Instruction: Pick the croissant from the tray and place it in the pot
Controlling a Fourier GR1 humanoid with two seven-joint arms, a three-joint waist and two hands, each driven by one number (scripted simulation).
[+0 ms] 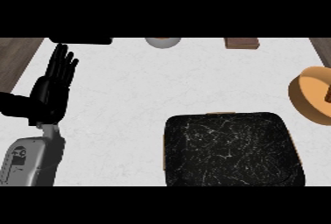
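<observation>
A black tray with white marbling lies on the white counter at the lower middle-right, and no croissant shows on it. At the right edge stands an orange-tan pot, partly cut off by the frame. A small dark patch shows inside it at the very edge; I cannot tell what it is. My left hand rests at the left, open with fingers straight and pointing up, well apart from tray and pot. No right hand shows.
Along the far edge sit a black object, a pale rounded object and a brown block. Dark wood borders the counter at the upper left and upper right. White counter lies between hand and tray.
</observation>
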